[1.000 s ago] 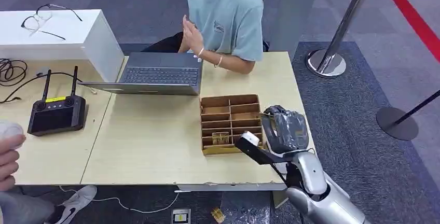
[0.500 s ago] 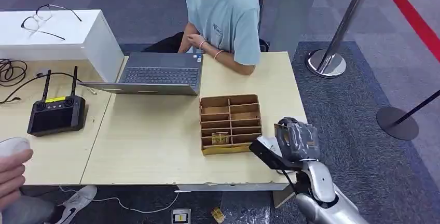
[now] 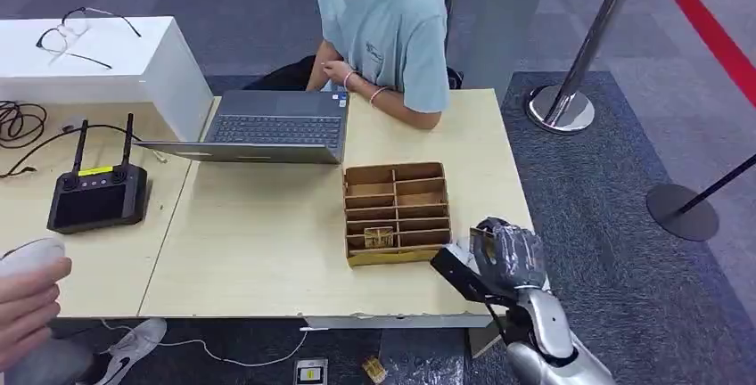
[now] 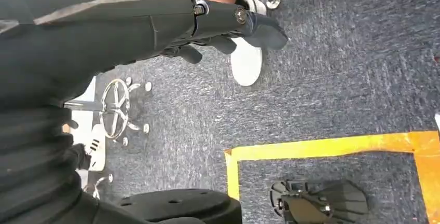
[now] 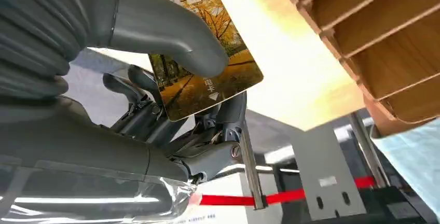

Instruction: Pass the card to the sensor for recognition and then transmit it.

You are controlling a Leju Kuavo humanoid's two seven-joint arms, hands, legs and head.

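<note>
Since a second ago the right hand [image 3: 506,256] has drawn back from the front right corner of the wooden divider box [image 3: 397,212] toward the table's near right edge, and it now sits lower and nearer the robot, just off the box's right side; across the table the seated person has lowered the raised hand to the chest, and at the near left edge a person's hand [image 3: 27,309] with a white object [image 3: 31,256] has crept further in. Nearest, the right hand grips the card [image 5: 207,79], an autumn-tree picture card pinched between the thick grey thumb and the darker fingers [image 5: 140,102] behind it, its free end sticking out past the thumb toward the box wall. The left hand [image 4: 228,27] hangs over the grey carpet with fingers loosely curled and apart, holding nothing. Just beyond the right hand, the box rests on the pale wooden table [image 3: 258,242], with a small item in one of its front slots. Further left lies a black controller [image 3: 96,196] with two antennas. Behind that an open laptop [image 3: 272,126] sits before the person in the light blue shirt [image 3: 392,28], and glasses [image 3: 67,36] lie on a white box [image 3: 134,64] at the far left.
</note>
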